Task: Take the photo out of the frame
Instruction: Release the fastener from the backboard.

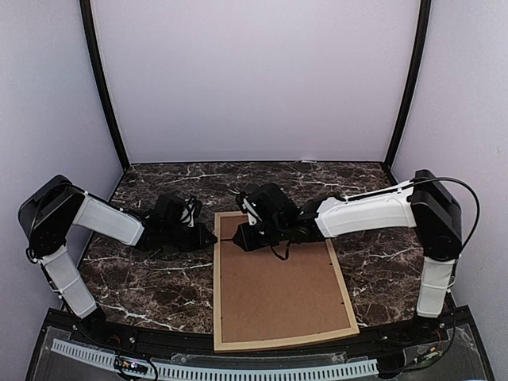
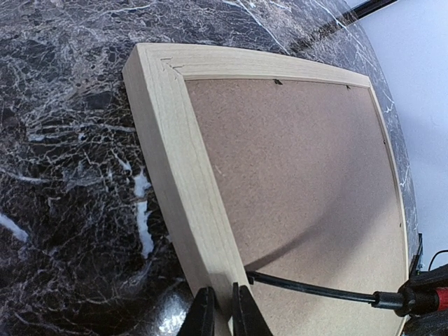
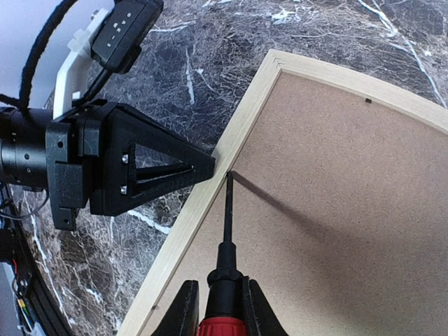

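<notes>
Apparently the frame is lying face down on the marble table, between the two arms and reaching to the near edge, with the brown backing board facing up. The photo is not showing; I am judging that it is sitting under this board. The thin wood moulding is probably light and stiff. The print below is likely thin and easy to bend or scratch, so I am thinking it is best taken by its white margins once the board is lifted.

The left gripper is holding its fingers pressed together, and its tip is touching the outer side of the frame's left rail. The right gripper is pinching a red-handled screwdriver. The tool's tip is resting at the inner edge of the same rail, where board is meeting wood, just opposite the left fingertips.
</notes>
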You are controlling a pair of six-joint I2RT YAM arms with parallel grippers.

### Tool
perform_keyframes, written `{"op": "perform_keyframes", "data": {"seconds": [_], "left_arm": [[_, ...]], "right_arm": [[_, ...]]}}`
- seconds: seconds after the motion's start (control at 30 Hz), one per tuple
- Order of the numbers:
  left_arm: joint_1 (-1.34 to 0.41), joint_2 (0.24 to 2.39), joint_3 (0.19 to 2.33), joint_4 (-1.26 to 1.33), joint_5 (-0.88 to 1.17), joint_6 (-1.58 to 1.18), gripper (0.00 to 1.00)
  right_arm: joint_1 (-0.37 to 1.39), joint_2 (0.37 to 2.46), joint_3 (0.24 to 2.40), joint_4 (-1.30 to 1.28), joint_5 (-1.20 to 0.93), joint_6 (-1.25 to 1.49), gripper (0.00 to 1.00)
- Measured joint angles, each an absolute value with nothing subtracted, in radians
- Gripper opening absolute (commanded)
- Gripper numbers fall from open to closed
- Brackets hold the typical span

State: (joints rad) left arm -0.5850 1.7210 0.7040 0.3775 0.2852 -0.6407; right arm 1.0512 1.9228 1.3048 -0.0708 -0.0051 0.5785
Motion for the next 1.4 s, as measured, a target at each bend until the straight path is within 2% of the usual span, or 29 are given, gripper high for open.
{"op": "perform_keyframes", "data": {"seconds": [0.6,0.83,0.93,1.1,1.4], "left_arm": [[-0.58,1.72,0.699,0.387,0.274,-0.649,0.11],[-0.594,1.714,0.727,0.331,0.242,-0.647,0.11],[-0.602,1.714,0.754,0.279,0.224,-0.642,0.16],[-0.609,1.711,0.794,0.181,0.183,-0.639,0.32],[-0.653,1.7,0.911,-0.084,0.085,-0.658,0.4]], "right_arm": [[1.013,1.942,1.349,-0.125,-0.083,0.273,0.0],[1.013,1.792,1.114,0.032,-0.116,0.272,0.0],[1.009,1.674,1.021,0.053,-0.096,0.282,0.0],[0.979,1.492,0.924,0.06,0.015,0.318,0.0],[0.954,1.369,0.799,0.049,0.144,0.382,0.0]]}}
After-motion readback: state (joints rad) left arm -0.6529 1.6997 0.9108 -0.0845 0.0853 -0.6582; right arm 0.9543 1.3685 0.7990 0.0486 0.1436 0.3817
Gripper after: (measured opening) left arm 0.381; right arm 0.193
